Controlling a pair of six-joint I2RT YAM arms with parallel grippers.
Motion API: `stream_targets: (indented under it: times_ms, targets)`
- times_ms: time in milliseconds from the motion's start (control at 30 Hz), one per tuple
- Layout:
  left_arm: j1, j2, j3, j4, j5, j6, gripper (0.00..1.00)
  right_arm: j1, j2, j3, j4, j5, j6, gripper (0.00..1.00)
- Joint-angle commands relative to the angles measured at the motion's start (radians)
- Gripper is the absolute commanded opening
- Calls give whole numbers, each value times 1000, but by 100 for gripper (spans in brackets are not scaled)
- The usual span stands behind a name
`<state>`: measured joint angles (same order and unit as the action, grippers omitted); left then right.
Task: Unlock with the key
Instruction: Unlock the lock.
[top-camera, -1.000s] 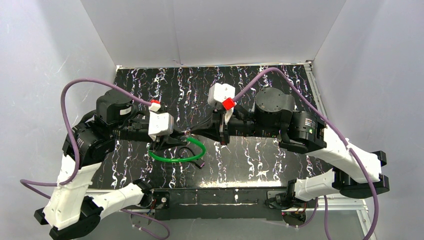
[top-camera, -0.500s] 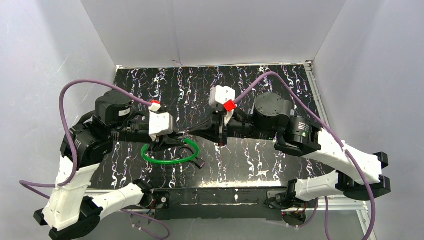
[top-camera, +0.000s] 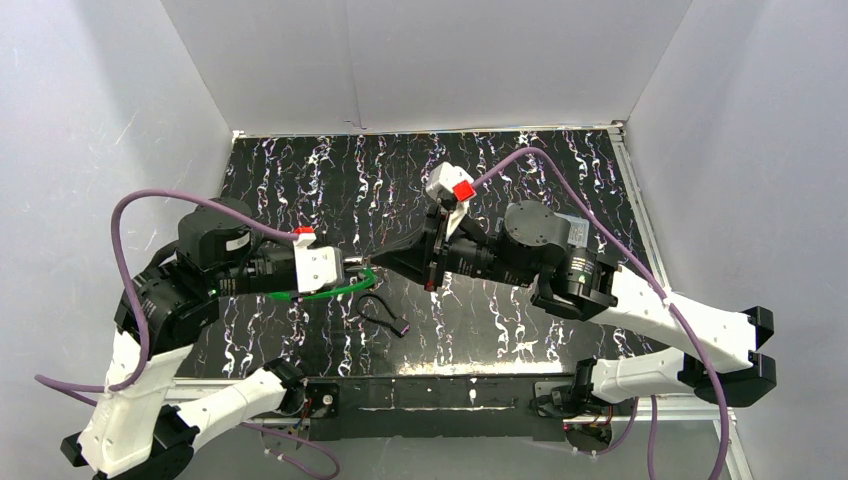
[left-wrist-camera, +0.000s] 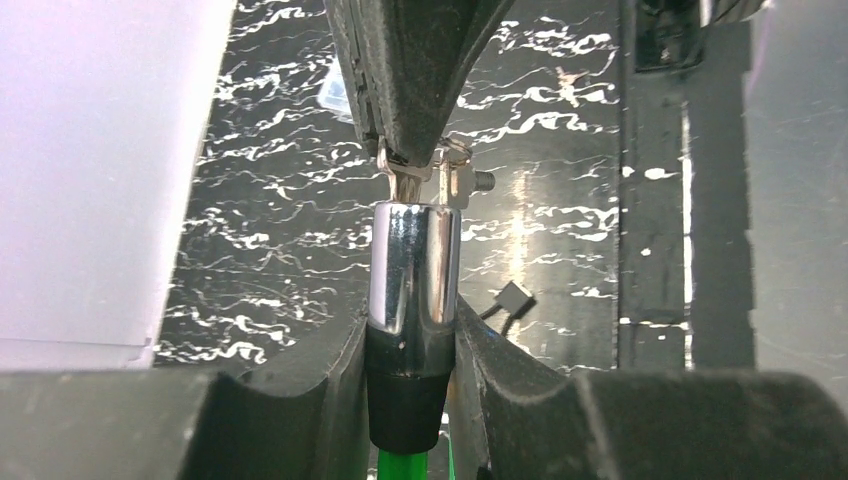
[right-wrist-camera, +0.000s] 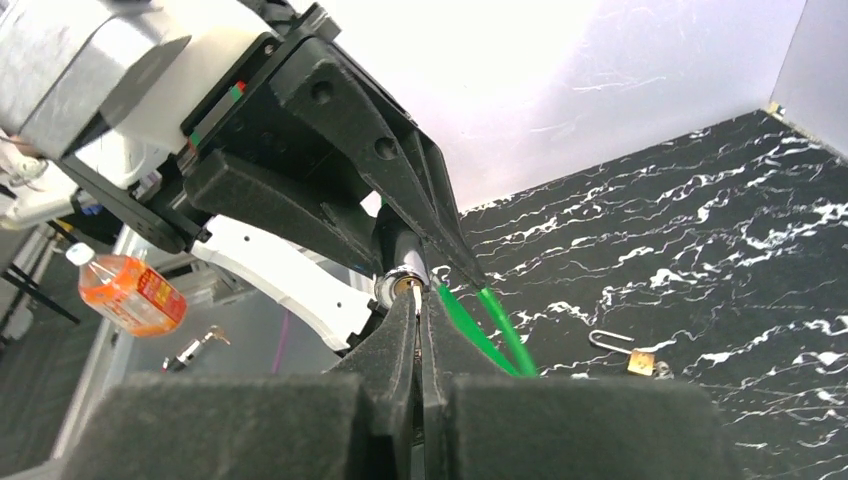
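Note:
My left gripper (left-wrist-camera: 412, 345) is shut on a cable lock, clamping its black collar and chrome barrel (left-wrist-camera: 415, 265). The lock's green cable (top-camera: 322, 291) trails back under the left wrist. My right gripper (right-wrist-camera: 418, 300) is shut on the key (left-wrist-camera: 404, 182), whose thin blade sits in the keyhole at the barrel's end (right-wrist-camera: 400, 284). A small ring and a second key (left-wrist-camera: 458, 176) hang beside it. In the top view the two grippers meet tip to tip above the middle of the black marbled table (top-camera: 560, 170). The right gripper's fingers (left-wrist-camera: 410, 70) hide most of the key.
A black cord with a small block end (top-camera: 385, 314) lies on the table just in front of the grippers. A small brass padlock with an open shackle (right-wrist-camera: 640, 361) lies on the table. White walls enclose three sides. An orange bottle (right-wrist-camera: 130, 294) stands off the table.
The left wrist has rolled and drawn back left, lifting the green cable from a flat loop into a slanted line. The right arm followed, rolling at the wrist. Both grips hold.

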<state>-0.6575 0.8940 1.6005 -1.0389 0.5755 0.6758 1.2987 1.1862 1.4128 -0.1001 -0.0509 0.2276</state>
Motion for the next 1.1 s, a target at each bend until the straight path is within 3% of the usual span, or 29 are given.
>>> stream_targets:
  times_ms: [0, 267, 533, 733, 1067]
  targets:
    - [-3, -23, -18, 254, -50, 121, 0, -13, 29, -41, -53, -22, 134, 1]
    - [-4, -61, -96, 305, -101, 269, 0, -55, 45, -15, -60, -78, 247, 1]
    - [-7, -99, -235, 475, -268, 510, 0, -129, 85, 46, -138, -108, 384, 1]
    - [-36, -120, -295, 532, -317, 603, 0, -207, 68, 5, -75, -193, 526, 1]
    - [-84, -132, -321, 544, -360, 633, 0, -223, 89, 47, -94, -223, 568, 1]
